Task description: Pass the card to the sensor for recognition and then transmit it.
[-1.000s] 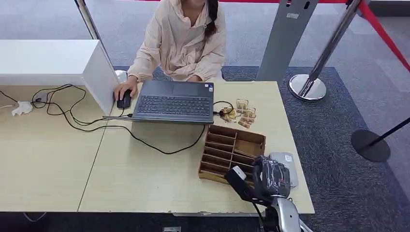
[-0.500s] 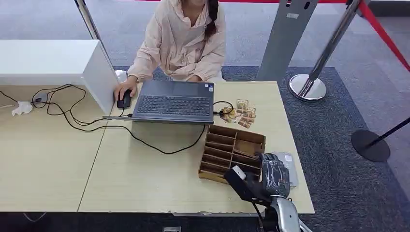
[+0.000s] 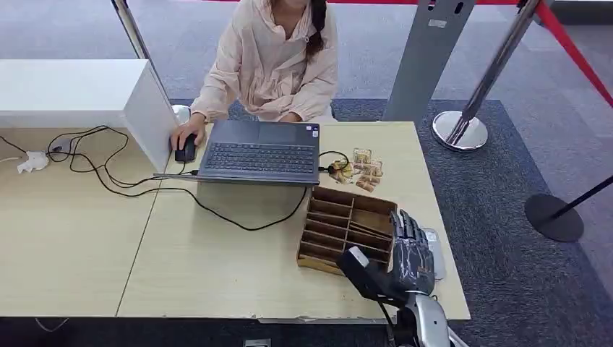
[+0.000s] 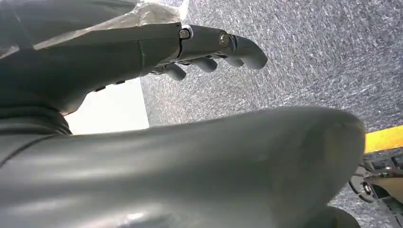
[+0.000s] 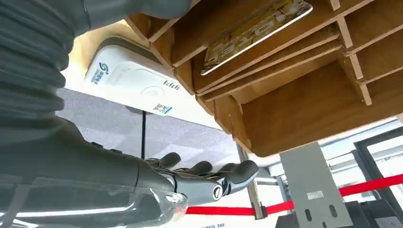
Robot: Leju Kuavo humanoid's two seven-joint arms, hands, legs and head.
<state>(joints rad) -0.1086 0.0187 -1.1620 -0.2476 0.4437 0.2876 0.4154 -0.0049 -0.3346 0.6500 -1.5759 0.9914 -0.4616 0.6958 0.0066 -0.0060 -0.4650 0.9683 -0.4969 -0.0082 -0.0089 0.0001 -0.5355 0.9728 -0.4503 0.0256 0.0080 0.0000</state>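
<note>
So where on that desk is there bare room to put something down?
The wide light wooden tabletop in front of the dark grey laptop, left of the brown wooden slotted card box, is bare. It is crowded around the box, the white card reader and the right hand.

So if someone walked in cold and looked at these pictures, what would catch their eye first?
Probably the right robot hand, fingers spread and holding nothing, hovering over the white card reader beside the wooden slotted organizer at the table's near right. Next, the person in a pale pink jacket across the table, one hand on a mouse beside the open laptop.
</note>
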